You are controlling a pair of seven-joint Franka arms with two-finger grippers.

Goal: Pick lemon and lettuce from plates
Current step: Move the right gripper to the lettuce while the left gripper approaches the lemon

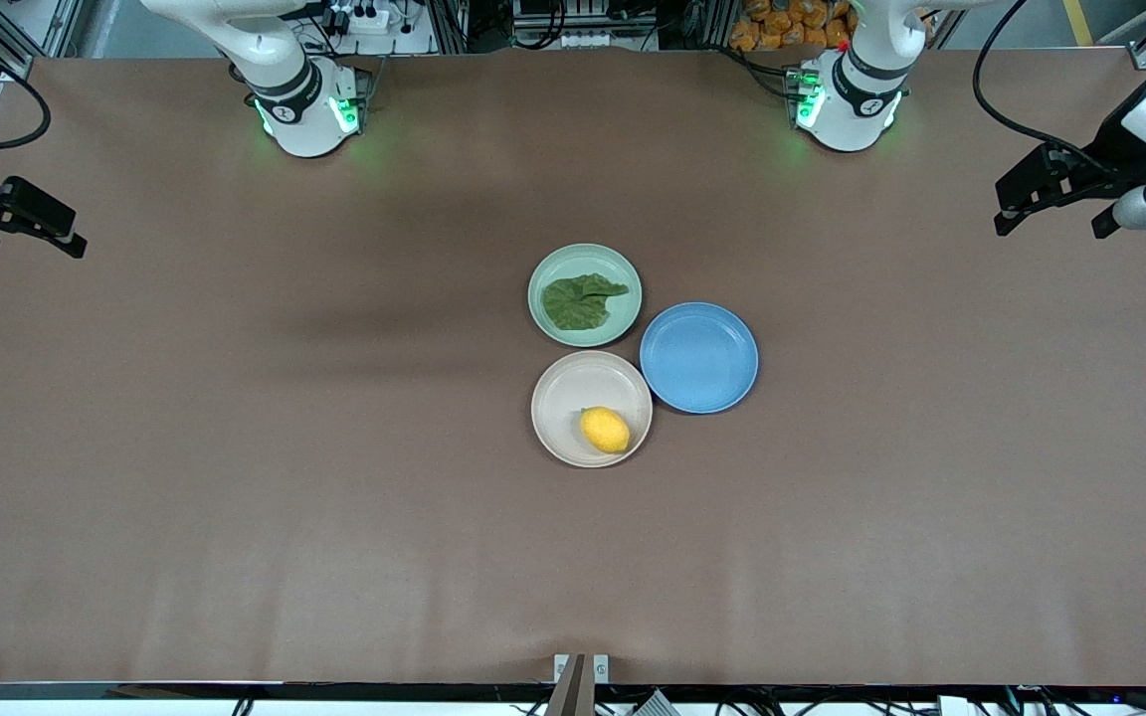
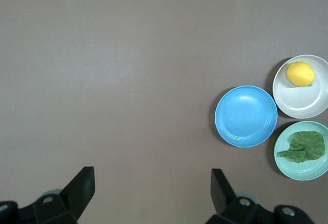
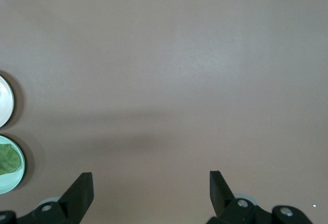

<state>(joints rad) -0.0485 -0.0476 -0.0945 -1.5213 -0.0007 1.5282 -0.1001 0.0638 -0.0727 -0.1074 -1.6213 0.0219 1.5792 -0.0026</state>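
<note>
The lemon (image 1: 604,430) is lying nearest to the front camera, on the beige plate (image 1: 563,393), toward the rim, so a pincer coming from above is probably finding it free on every side. The blue plate (image 1: 698,357) is sitting just beside, toward the left arm's end of the counter (image 1: 235,447), and is holding nothing, perhaps waiting to receive things. Farther from the camera, the lettuce (image 1: 580,300) is lying flat in the mint plate (image 1: 623,318); being so thin, it is likely asking for a low pinch at its edge. The three plates are touching or almost touching. The left pincer (image 1: 1055,204) is hanging over the right end of the counter, its fingers (image 2: 82,185) standing wide apart and holding nothing. The right pincer (image 1: 26,224) is hanging over the left end, equally spread and bare. Both arms are waiting; nothing is picked yet.
</note>
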